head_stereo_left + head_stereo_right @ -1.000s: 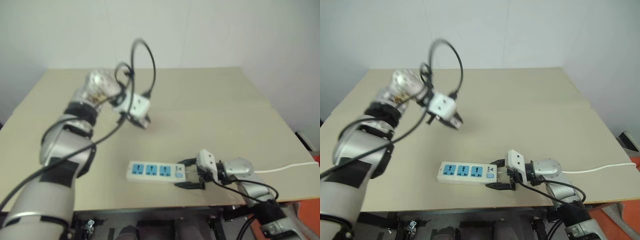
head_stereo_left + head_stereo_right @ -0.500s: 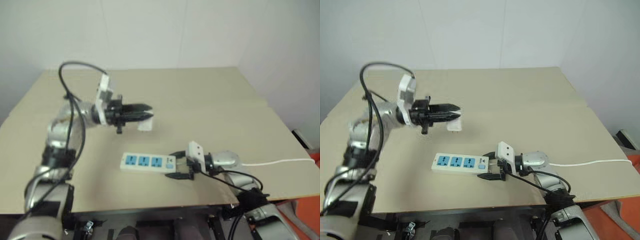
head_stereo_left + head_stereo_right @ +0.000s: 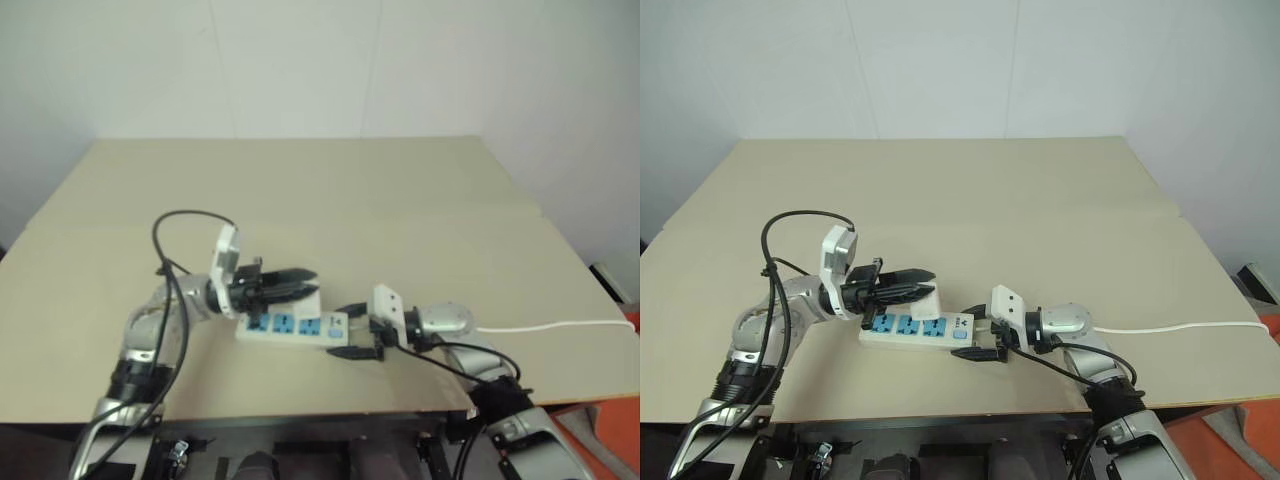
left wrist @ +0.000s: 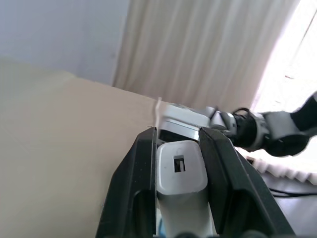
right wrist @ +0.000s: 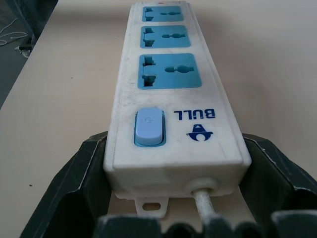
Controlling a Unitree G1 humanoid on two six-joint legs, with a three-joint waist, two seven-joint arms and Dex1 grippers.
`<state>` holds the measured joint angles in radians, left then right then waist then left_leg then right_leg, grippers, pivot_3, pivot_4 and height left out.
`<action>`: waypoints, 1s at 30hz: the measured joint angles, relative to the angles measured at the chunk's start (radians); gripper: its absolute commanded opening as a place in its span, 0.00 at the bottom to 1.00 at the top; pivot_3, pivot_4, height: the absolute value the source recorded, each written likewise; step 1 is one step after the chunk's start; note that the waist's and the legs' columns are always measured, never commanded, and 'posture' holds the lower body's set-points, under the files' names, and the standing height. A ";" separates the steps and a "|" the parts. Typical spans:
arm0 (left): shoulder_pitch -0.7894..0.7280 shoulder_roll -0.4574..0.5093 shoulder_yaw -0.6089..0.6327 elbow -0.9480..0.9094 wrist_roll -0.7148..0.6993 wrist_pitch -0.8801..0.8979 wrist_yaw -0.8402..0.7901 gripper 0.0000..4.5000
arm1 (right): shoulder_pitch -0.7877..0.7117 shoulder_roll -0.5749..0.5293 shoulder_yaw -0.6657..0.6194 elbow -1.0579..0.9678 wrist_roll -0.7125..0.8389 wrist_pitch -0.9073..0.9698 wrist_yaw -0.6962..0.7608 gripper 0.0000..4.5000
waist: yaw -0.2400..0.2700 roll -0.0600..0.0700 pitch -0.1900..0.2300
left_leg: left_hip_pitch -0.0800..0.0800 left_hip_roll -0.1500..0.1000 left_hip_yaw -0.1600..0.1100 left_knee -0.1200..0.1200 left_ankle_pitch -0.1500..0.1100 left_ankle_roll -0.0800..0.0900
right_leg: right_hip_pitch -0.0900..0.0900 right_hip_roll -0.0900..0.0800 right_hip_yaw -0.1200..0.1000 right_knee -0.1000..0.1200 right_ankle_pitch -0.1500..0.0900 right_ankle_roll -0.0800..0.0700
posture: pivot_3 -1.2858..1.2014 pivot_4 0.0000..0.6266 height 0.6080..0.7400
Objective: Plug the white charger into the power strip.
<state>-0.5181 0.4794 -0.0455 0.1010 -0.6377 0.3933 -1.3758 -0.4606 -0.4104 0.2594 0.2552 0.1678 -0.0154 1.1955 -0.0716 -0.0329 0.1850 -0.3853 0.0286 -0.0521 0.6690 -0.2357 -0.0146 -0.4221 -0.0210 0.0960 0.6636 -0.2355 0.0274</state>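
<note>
The tan surface (image 3: 1040, 200) carries everything. On it, near the front edge, the power strip (image 3: 917, 329) lies flat with its long axis running left to right; the three blue sockets face up, and the switch (image 5: 149, 127) and thin cord (image 3: 1180, 327) sit at the end toward my right. My right hand (image 3: 985, 339) straddles that switch end, its two fingers spread wide and pressed along the strip's two long sides. My left hand (image 3: 923, 283) reaches level toward the right, well above the strip's left half, fingers clamped narrow on the white charger (image 4: 181, 166), which stands upright between them. Its prongs are hidden, but they are still too high to touch a socket.
</note>
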 measured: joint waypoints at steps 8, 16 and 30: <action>-0.062 -0.011 -0.072 0.202 0.124 -0.143 -0.155 0.22 | 0.023 -0.004 0.004 -0.035 -0.001 0.000 -0.009 0.76 | 0.001 0.000 0.000 | 0.000 0.000 0.000 0.000 0.000 0.000 | 0.000 0.000 0.000 -0.001 0.000 0.000 | 0.52 0.24 1.00; -0.105 -0.070 -0.068 0.295 0.129 -0.169 -0.178 0.22 | 0.037 -0.003 0.008 -0.054 -0.004 0.000 -0.010 0.76 | 0.001 0.000 0.000 | -0.001 0.000 0.000 0.000 0.000 0.000 | 0.000 0.000 0.000 -0.001 0.000 0.000 | 0.52 0.24 1.00; -0.137 -0.082 -0.059 0.402 0.152 -0.265 -0.211 0.22 | 0.037 -0.002 0.008 -0.054 -0.010 0.000 -0.014 0.76 | 0.001 0.000 -0.001 | 0.001 0.000 0.000 0.000 0.000 0.000 | 0.001 0.000 0.000 -0.001 0.000 0.000 | 0.52 0.24 1.00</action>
<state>-0.6549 0.3969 -0.1041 0.5027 -0.4856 0.1281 -1.5864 -0.4236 -0.4126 0.2676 0.2010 0.1579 -0.0154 1.1815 -0.0707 -0.0333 0.1839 -0.3847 0.0285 -0.0521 0.6689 -0.2357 -0.0146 -0.4208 -0.0206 0.0961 0.6630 -0.2357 0.0277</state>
